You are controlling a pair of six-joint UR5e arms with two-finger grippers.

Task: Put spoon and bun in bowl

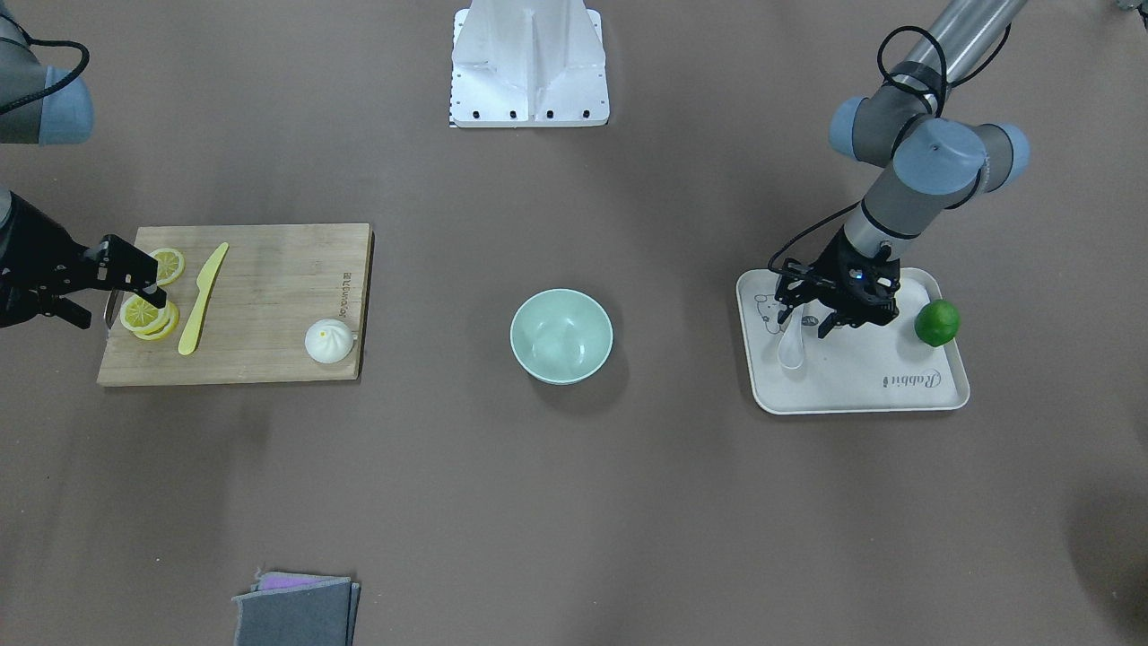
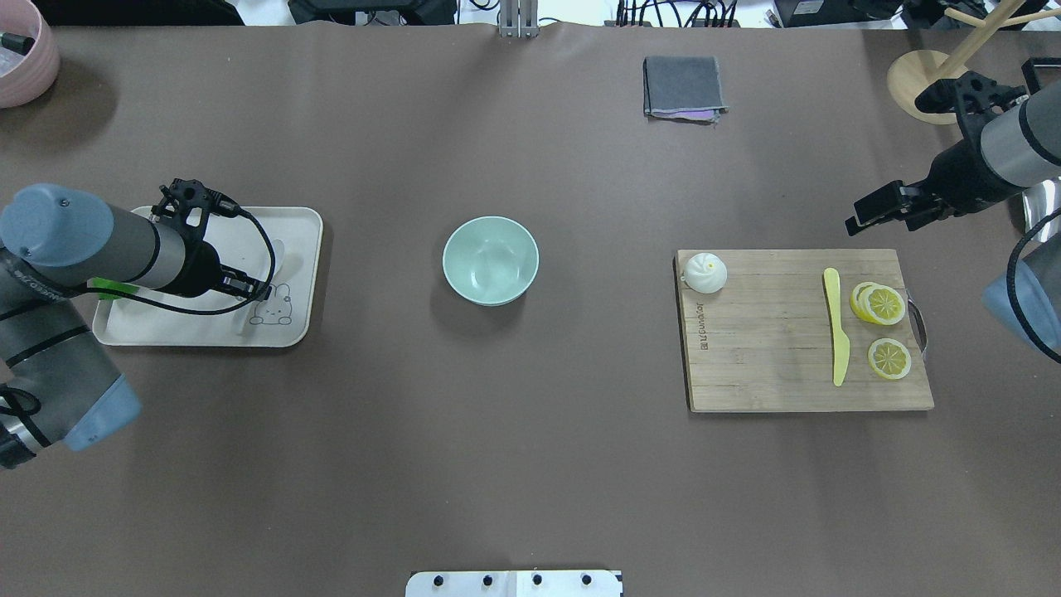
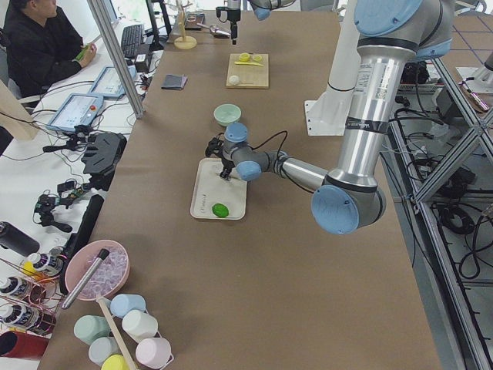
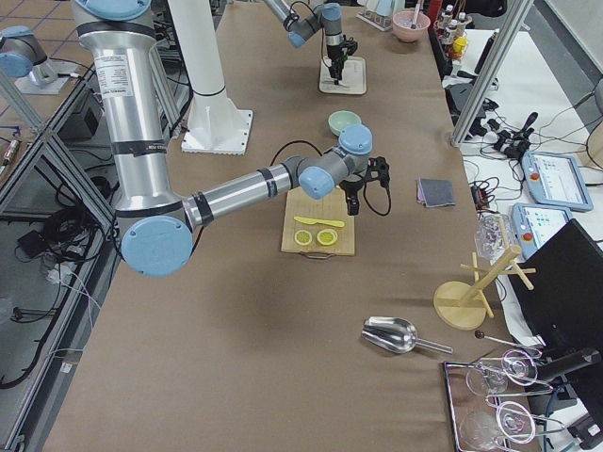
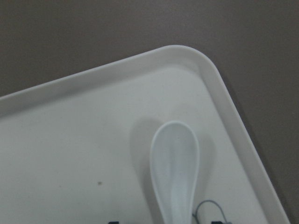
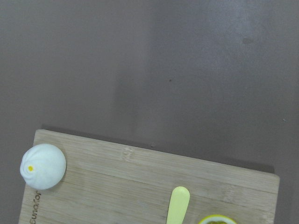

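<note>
The white spoon (image 1: 791, 344) lies on a white tray (image 1: 861, 377), scoop away from the robot. My left gripper (image 1: 810, 321) is low over it, jaws open on either side of the handle; the left wrist view shows the scoop (image 5: 175, 163) just ahead. The white bun (image 1: 329, 341) sits on the corner of a wooden board (image 1: 269, 296) nearest the bowl, and it also shows in the right wrist view (image 6: 43, 165). The mint-green bowl (image 1: 561, 335) stands empty at mid-table. My right gripper (image 2: 880, 217) hangs open and empty, high above the board's far end.
A green lime (image 1: 936, 323) lies on the tray beside my left gripper. A yellow knife (image 1: 203, 299) and lemon slices (image 1: 148, 314) lie on the board. A folded grey cloth (image 2: 684, 87) lies at the far side. A wooden stand (image 2: 920, 75) is at the far right.
</note>
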